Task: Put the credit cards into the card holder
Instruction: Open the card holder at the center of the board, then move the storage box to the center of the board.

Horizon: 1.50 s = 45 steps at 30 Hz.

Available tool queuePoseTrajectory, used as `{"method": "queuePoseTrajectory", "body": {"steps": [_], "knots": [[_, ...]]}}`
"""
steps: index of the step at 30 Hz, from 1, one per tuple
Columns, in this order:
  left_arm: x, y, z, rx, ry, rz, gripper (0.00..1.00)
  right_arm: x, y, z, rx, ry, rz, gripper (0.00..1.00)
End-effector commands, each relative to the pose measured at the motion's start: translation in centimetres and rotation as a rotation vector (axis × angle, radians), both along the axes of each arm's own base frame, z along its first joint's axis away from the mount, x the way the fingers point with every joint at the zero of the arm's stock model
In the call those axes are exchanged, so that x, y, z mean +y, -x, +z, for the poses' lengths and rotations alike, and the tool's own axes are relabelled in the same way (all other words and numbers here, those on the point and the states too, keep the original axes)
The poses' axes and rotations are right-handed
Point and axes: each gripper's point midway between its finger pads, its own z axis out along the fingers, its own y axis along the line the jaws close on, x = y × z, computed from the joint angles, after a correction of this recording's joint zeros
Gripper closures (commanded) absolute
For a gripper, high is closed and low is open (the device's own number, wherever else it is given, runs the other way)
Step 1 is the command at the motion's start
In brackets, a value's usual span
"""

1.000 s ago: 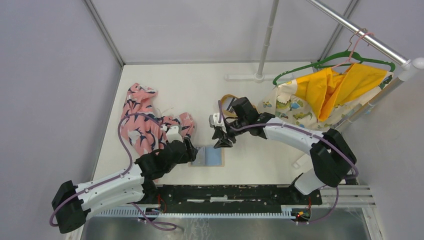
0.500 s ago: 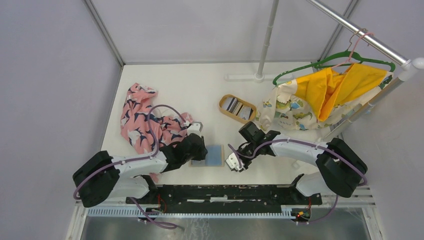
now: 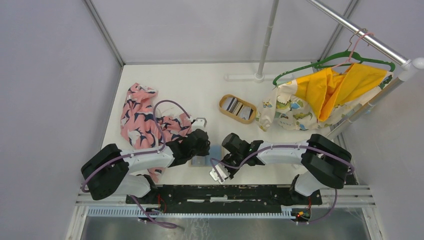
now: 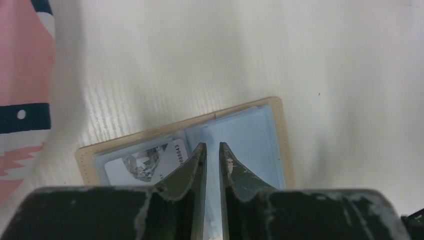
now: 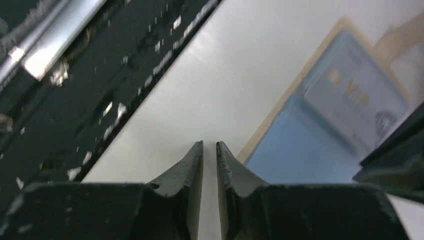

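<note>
One flat tan folding card holder [image 4: 250, 135] with grey-blue inner panels is lying open on the white table [image 3: 200, 85], near its front edge. The left gripper [image 4: 212, 148] is hanging over the holder's middle fold, its black fingers clenched almost together with nothing between them. Whether it is touching the holder I cannot tell. A pale credit card [image 4: 145, 162] is sitting in the panel on the left of that view. The right gripper [image 5: 210, 146] is pointing at bare table just beside the holder, likewise pinched together and empty. More dark and silvery credit cards [image 3: 237, 108] are lying in the oval wooden-rimmed tray [image 3: 221, 103], farther back and well apart from the holder.
</note>
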Motion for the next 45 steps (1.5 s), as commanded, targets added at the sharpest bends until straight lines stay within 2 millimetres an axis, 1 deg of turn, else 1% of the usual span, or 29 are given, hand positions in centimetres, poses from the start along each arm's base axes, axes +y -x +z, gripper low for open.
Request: {"method": "queuePoseTrajectory", "body": {"steps": [1,3,6,8,11,13,14,16,17,19,21,23,25,26,27,28,29,30,31,34,37,39,42,45], "knots": [[0.6,-1.7,2.1,-0.079,-0.029,0.047,0.79,2.2,-2.3,0.0,-0.108,0.028,-0.100,0.78],[0.9,-1.8,2.3,-0.088,-0.032,0.056,0.78,2.1,-3.3,-0.3,-0.149,0.053,-0.143,0.78],[1.5,-1.8,2.8,-0.108,-0.029,0.070,0.76,1.6,-5.7,-0.4,-0.241,0.079,-0.234,0.78],[1.7,-1.9,3.5,-0.130,-0.025,0.071,0.73,1.0,-7.2,-0.3,-0.278,0.091,-0.295,0.78],[2.0,-2.3,5.1,-0.175,-0.005,0.078,0.68,-0.2,-9.4,0.0,-0.293,0.100,-0.377,0.77],[2.3,-2.5,6.2,-0.207,0.012,0.090,0.62,-0.6,-10.0,0.5,-0.267,0.085,-0.394,0.77],[2.3,-2.6,6.7,-0.224,0.028,0.095,0.57,-0.6,-9.4,0.9,-0.220,0.069,-0.368,0.76],[2.3,-2.7,8.0,-0.262,0.066,0.098,0.48,-0.3,-7.7,2.7,-0.125,0.009,-0.270,0.73],[2.1,-3.0,9.0,-0.292,0.102,0.102,0.43,-0.2,-6.6,3.6,-0.070,-0.017,-0.227,0.71],[1.9,-3.4,10.4,-0.341,0.144,0.102,0.33,-0.2,-6.2,6.0,-0.014,-0.079,-0.185,0.67],[1.7,-4.0,11.8,-0.400,0.182,0.102,0.23,-0.6,-7.9,8.4,-0.005,-0.131,-0.243,0.61],[1.7,-4.9,13.0,-0.460,0.200,0.103,0.15,-1.1,-9.9,9.8,-0.027,-0.150,-0.308,0.58],[1.6,-5.9,14.0,-0.506,0.206,0.102,0.08,-1.3,-12.1,11.2,-0.059,-0.162,-0.382,0.50],[1.5,-6.5,14.3,-0.522,0.207,0.092,0.07,-1.1,-13.5,12.2,-0.079,-0.162,-0.425,0.46],[1.2,-7.1,15.0,-0.543,0.223,0.078,0.06,-1.0,-14.4,13.0,-0.079,-0.162,-0.450,0.44],[0.9,-7.6,15.5,-0.554,0.237,0.056,0.06,-0.7,-15.7,14.4,-0.073,-0.178,-0.472,0.42],[0.7,-8.0,15.6,-0.562,0.242,0.042,0.06,-0.2,-16.6,15.8,-0.053,-0.195,-0.486,0.41],[0.6,-8.4,15.7,-0.574,0.243,0.030,0.06,0.0,-17.7,16.4,-0.024,-0.200,-0.508,0.40],[0.5,-8.8,15.4,-0.582,0.228,0.022,0.06,0.3,-18.6,17.5,0.007,-0.215,-0.526,0.40],[0.9,-9.6,14.3,-0.587,0.154,0.023,0.07,0.8,-20.8,17.8,0.128,-0.233,-0.576,0.40],[1.4,-9.8,13.3,-0.586,0.114,0.029,0.07,0.6,-22.7,16.0,0.172,-0.211,-0.653,0.41],[1.1,-9.5,13.0,-0.598,0.126,0.004,0.08,-0.1,-24.0,14.6,0.168,-0.176,-0.725,0.40],[0.6,-9.2,12.3,-0.601,0.150,-0.026,0.10,-1.8,-26.1,13.2,0.195,-0.171,-0.852,0.40],[-0.6,-9.1,11.9,-0.598,0.177,-0.076,0.16,-3.7,-27.4,11.3,0.258,-0.184,-0.983,0.40]]}}
